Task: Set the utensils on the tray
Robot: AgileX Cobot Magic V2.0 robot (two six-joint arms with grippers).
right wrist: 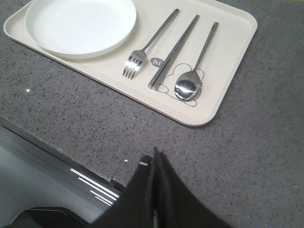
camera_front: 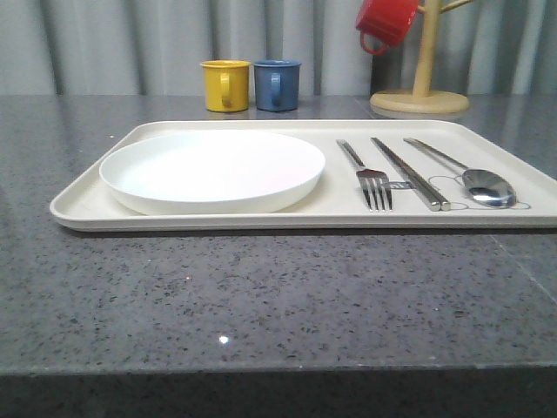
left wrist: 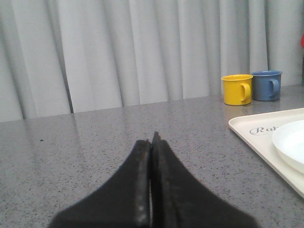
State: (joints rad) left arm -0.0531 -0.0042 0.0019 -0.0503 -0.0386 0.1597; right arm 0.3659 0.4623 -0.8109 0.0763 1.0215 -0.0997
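The cream tray [camera_front: 87,202] lies across the grey table. On it, the white plate [camera_front: 212,169] sits at the left, then the fork [camera_front: 370,178], the chopsticks [camera_front: 409,172] and the spoon [camera_front: 474,177] side by side at the right. From the right wrist view the tray [right wrist: 223,71] carries the plate [right wrist: 80,26], fork [right wrist: 147,47], chopsticks [right wrist: 173,52] and spoon [right wrist: 194,66]. My right gripper [right wrist: 156,159] is shut and empty over the table's near edge, apart from the tray. My left gripper [left wrist: 152,140] is shut and empty over bare table, left of the tray [left wrist: 256,142].
A yellow mug [camera_front: 225,84] and a blue mug [camera_front: 277,84] stand behind the tray. A wooden mug tree [camera_front: 421,87] with a red mug [camera_front: 385,22] is at the back right. A grey curtain closes the back. The table's front edge [right wrist: 71,161] lies below the right gripper.
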